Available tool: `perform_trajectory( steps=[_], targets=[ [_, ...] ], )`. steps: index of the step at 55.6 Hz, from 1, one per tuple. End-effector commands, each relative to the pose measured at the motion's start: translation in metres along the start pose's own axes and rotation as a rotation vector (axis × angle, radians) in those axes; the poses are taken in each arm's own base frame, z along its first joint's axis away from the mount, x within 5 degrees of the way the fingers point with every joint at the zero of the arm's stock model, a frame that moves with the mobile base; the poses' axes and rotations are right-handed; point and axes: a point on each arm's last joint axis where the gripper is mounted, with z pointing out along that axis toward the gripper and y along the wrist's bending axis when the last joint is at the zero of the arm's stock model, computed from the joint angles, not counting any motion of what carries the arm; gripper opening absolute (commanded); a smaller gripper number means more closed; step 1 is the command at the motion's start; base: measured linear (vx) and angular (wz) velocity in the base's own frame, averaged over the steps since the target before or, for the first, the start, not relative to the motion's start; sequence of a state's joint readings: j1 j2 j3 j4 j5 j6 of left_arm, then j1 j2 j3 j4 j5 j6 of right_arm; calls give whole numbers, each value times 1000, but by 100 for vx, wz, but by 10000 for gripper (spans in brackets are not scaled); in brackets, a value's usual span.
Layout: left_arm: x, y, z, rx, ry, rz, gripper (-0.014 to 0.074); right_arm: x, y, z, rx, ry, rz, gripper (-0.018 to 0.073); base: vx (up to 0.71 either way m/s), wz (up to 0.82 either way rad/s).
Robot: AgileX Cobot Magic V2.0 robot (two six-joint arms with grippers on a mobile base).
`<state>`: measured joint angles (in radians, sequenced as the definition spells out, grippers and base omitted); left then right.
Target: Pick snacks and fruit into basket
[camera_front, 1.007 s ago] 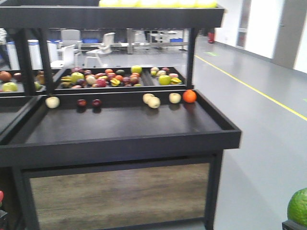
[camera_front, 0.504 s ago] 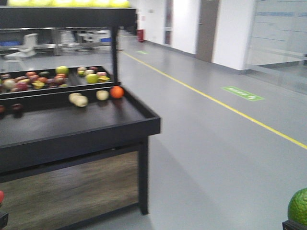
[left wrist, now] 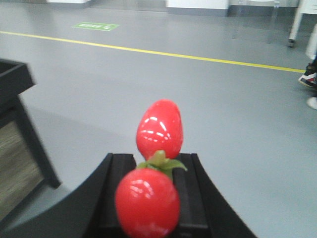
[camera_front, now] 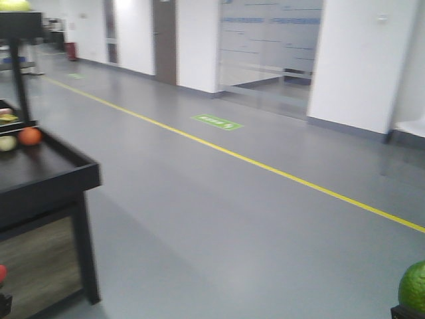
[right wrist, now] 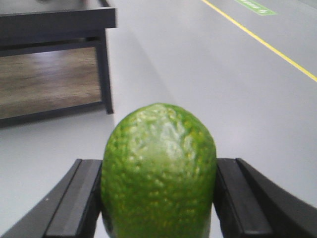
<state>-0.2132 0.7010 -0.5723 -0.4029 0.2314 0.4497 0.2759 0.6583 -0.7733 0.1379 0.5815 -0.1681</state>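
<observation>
Gripping bumpy green fruit, right hand | left hand: glossy red strawberries

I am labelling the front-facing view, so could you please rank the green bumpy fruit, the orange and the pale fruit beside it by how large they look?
1. The green bumpy fruit, cut by the frame edge and much nearer the camera.
2. and 3. The orange and the pale fruit look alike; the pale one is cropped, so no ranking.

Display stand: black frame, wood-grain brown lower panel. On its top, one orange fruit and one pale yellow-green fruit. Floor: plain grey, crossed by a yellow line and a green marker (white print, illegible). Black left gripper: two glossy red fruits, one green-leafed. Black right gripper: pebbled green fruit.
</observation>
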Motion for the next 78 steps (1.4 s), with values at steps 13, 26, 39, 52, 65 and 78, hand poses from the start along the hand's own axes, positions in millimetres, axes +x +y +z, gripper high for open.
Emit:
perform_trajectory(
  steps=[13, 26, 39, 52, 65, 78],
  targets=[
    [-17, 4, -5, -35, -107, -19, -6, -16, -2, -6, 19, -117, -8, -9, -13, -72],
    [-17, 4, -5, -35, -107, -19, -6, -16, -2, -6, 19, -117, -8, -9, -12, -71],
    [-17, 4, -5, -35, -107, -19, -6, -16, -2, -6, 19, -117, -8, -9, -10, -70],
    [-17, 4, -5, -35, -107, -19, -6, -16, -2, -6, 19, -117, -8, -9, -7, -67],
    [-17, 4, -5, -35, -107, -19, -6, -16, -2, -6, 19, -117, -8, -9, -5, -60],
    [-17, 4, -5, -35, -107, -19, -6, -16, -2, -6, 19, -117, -8, -9, -2, -48]
  ],
)
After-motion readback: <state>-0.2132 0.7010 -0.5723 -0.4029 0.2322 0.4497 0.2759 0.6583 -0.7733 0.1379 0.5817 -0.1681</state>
